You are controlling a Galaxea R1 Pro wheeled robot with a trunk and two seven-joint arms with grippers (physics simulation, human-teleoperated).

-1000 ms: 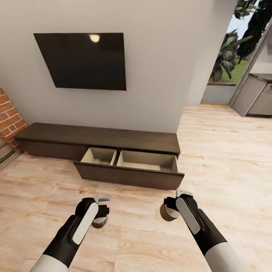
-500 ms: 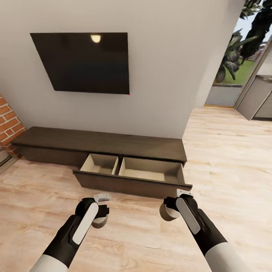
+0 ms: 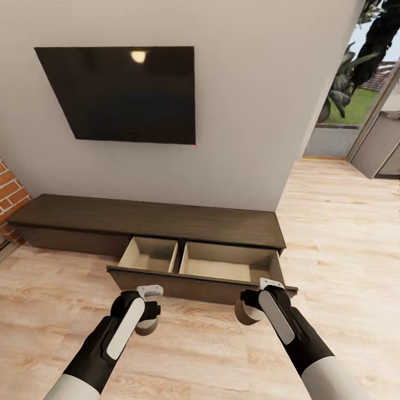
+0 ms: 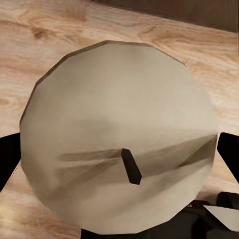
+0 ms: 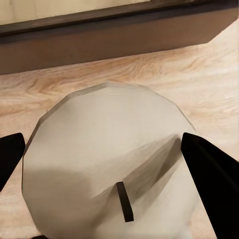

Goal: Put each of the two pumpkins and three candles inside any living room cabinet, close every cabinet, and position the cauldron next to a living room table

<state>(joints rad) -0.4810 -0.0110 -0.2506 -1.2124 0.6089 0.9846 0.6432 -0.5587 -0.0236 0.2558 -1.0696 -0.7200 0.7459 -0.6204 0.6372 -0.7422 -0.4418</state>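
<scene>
Left gripper [image 3: 149, 311] clamping stubby grey-beige candle [image 4: 119, 134]; right gripper [image 3: 253, 304] clamping second grey-beige candle [image 5: 107, 164]. Both hovering before open drawer of low dark-brown cabinet [image 3: 166, 214]. Candles seeming light, rigid, smooth; side grip suiting.

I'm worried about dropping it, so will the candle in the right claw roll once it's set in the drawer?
Probably not if set upright: the candle looks short with a broad flat top. On its side, its round body could roll. It looks rigid between the right claw fingers.
</scene>
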